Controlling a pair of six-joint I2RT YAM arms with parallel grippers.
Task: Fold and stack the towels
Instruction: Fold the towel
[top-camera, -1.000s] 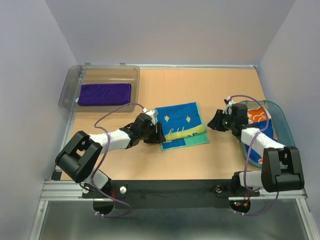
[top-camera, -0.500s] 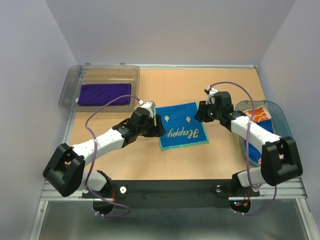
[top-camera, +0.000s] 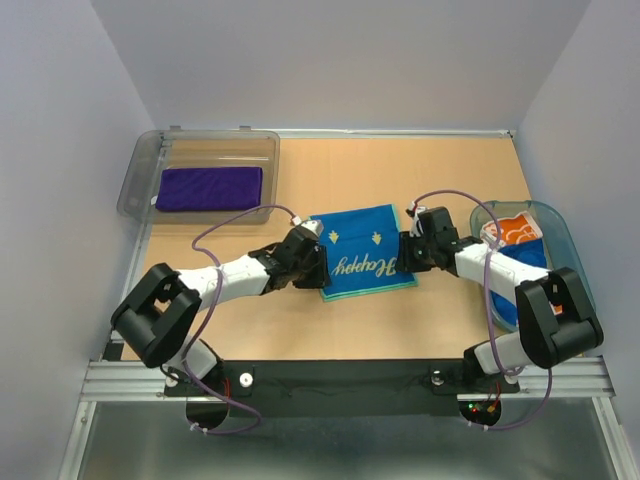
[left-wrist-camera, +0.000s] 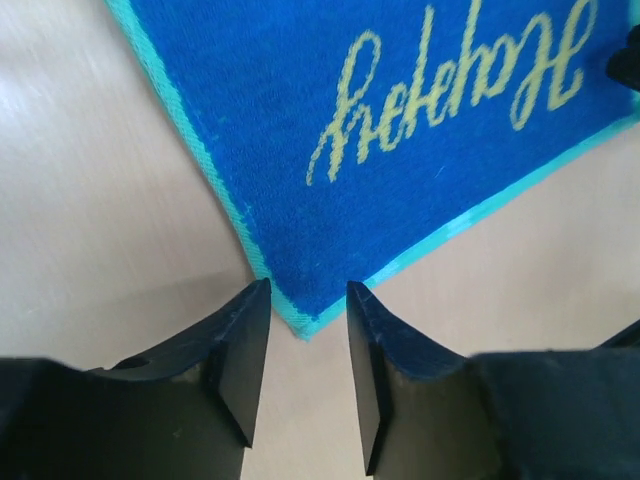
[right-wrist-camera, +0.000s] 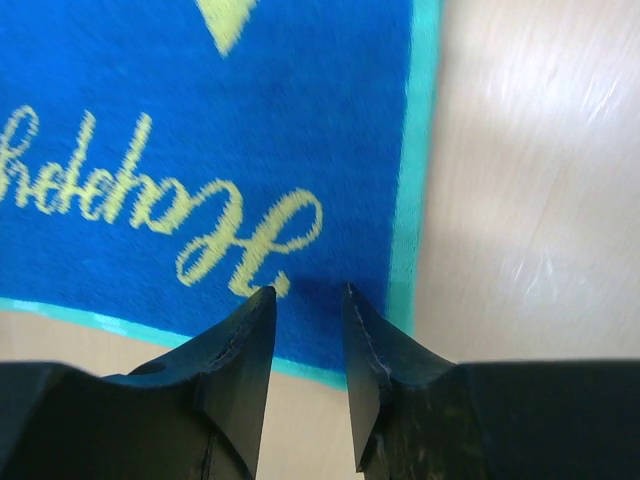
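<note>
Right gripper (top-camera: 404, 251) now at towel (top-camera: 362, 258) corner

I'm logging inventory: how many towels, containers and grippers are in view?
Towels: 4 (purple towel, Happy towel, orange-print towel, plain blue towel)
Containers: 2 (clear bin, teal basket)
Grippers: 2 (left gripper, right gripper)
Total: 8

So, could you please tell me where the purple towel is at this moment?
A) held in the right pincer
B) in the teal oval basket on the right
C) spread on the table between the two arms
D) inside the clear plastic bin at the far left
D: the purple towel lies folded flat inside the clear plastic bin at the far left, while the teal basket holds an orange-and-white towel.
</note>
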